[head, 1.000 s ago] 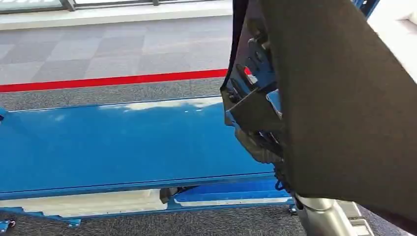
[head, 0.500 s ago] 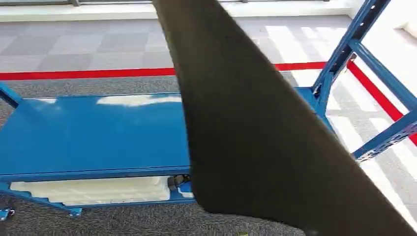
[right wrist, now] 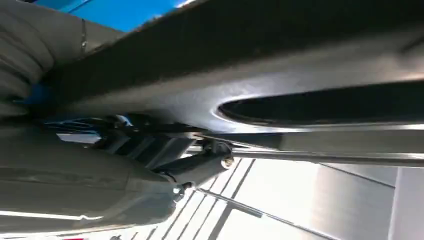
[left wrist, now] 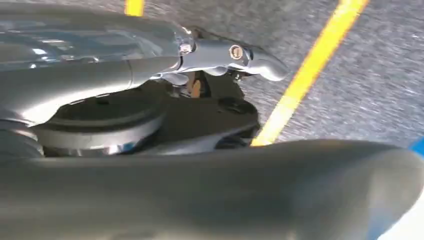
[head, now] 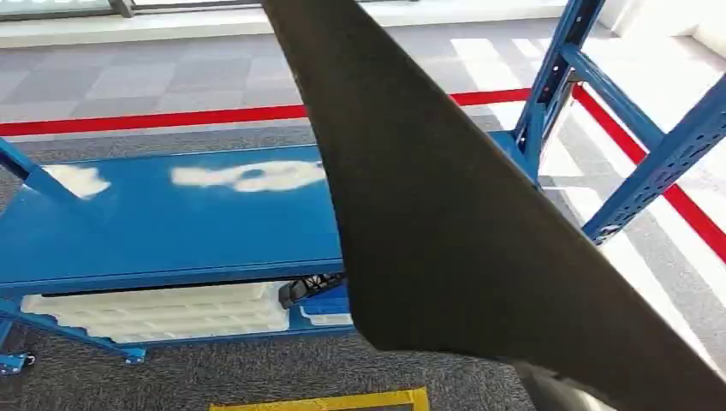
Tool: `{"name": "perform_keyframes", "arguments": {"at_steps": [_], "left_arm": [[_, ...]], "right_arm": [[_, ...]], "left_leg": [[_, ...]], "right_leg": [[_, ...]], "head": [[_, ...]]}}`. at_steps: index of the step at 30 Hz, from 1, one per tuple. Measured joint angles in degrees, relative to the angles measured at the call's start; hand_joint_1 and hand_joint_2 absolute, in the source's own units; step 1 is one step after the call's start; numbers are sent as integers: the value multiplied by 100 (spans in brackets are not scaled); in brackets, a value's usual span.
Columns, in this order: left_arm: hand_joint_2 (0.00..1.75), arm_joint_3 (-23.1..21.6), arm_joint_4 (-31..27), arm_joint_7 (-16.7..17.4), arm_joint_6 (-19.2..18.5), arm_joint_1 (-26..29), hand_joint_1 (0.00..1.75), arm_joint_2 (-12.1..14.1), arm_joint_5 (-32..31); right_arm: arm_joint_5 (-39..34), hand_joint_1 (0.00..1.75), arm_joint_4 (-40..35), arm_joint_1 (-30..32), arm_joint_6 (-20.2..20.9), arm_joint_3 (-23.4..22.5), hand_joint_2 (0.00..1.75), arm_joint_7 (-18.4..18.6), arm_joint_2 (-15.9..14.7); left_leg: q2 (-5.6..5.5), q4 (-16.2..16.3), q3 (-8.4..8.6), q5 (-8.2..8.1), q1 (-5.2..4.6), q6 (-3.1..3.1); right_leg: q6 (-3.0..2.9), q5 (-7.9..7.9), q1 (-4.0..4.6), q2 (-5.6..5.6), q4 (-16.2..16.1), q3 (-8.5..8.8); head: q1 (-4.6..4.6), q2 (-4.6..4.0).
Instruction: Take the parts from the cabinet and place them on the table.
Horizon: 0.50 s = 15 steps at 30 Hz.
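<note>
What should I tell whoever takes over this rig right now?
Right hand: against the black panel, apparently gripping it; its fingers are hidden.
Left hand: low over the floor; I cannot tell whether it is open.
Things: the panel is up in the air in front of the blue table, tilted, not resting on it. White trays lie on the shelf below the top.
Done: one panel is out and at the table.
Left: lay it on the table top, let go, then go back for any other parts.
</note>
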Motion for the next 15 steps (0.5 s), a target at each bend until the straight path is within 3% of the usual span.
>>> {"name": "perform_keyframes", "arguments": {"at_steps": [1, 2, 3, 4, 6, 7, 8, 9, 12, 13, 14, 15], "left_arm": [[175, 0, 0, 0, 9, -2, 0, 0, 0], [175, 0, 0, 2, 22, 0, 0, 0, -2], [175, 0, 0, 6, 35, 1, 0, 0, -9], [175, 0, 0, 15, 42, 2, 0, 0, -11], [175, 0, 0, 20, 46, -4, 0, 0, -18], [175, 0, 0, 20, 50, -14, 0, 2, -28], [175, 0, 0, 22, 63, -20, 0, 11, -50], [175, -2, 0, 24, 66, -21, 0, 11, -70], [175, 0, 0, 57, 131, -7, 0, 11, -114], [175, -2, 0, 70, 161, -12, 0, 11, -120], [175, 0, 0, 79, 166, -14, 0, 11, -122], [175, -2, 0, 87, 166, -12, 0, 11, -127]], "right_arm": [[-9, 175, 4, 16, 0, 2, 175, -4, -4], [-24, 175, 4, 33, 0, 0, 175, -15, -17], [-33, 175, 7, 57, 2, 2, 175, -26, -24], [-48, 175, 7, 73, 2, 2, 175, -35, -28], [-94, 175, 4, 75, 26, 7, 175, -61, -35], [-112, 175, 2, 75, 28, 7, 175, -83, -35], [-129, 175, 0, 77, 48, 13, 175, -105, -37], [-144, 175, 0, 78, 57, 13, 175, -112, -39], [-236, 175, -4, 82, 89, 33, 175, -122, -54], [-258, 175, -2, 88, 105, 37, 175, -127, -70], [-275, 175, -2, 83, 111, 46, 175, -129, -74], [-291, 175, -2, 86, 111, 52, 175, -129, -83]], "left_leg": [[0, 457, -99, -271, 14, -23], [0, 821, -146, -397, 21, -30], [0, 952, -100, -348, 23, -27], [0, 836, 66, -176, 21, -6], [-9, -46, 720, 199, -1, 96], [-34, -610, 1116, 225, -34, 182], [-41, -1017, 1357, 128, -79, 257], [-45, -1126, 1406, 102, -80, 235], [-40, -1214, 1356, 211, -105, 295], [23, -1238, 1302, 293, -60, 285], [19, -1228, 1215, 354, -57, 352], [20, -1209, 1123, 410, -61, 359]], "right_leg": [[-2, 68, 6, -9, 5, -87], [3, 128, 11, -19, 8, -174], [8, 180, 15, -28, 11, -247], [16, 234, 23, -32, 12, -316], [31, 332, 47, -28, 12, -418], [40, 375, 36, -28, 12, -442], [76, 408, 71, -26, 19, -468], [118, 465, 41, -34, 7, -479], [236, 606, 25, -25, -38, -530], [245, 412, 15, 11, 50, -569], [232, 114, 22, 22, 248, -647], [230, -214, 15, 25, 593, -750]], "head": [[0, 0], [0, 0], [0, 0], [0, 0], [0, 0], [0, 0], [0, 0], [4, 0], [4, 0], [4, 0], [9, -2], [9, 0]]}}
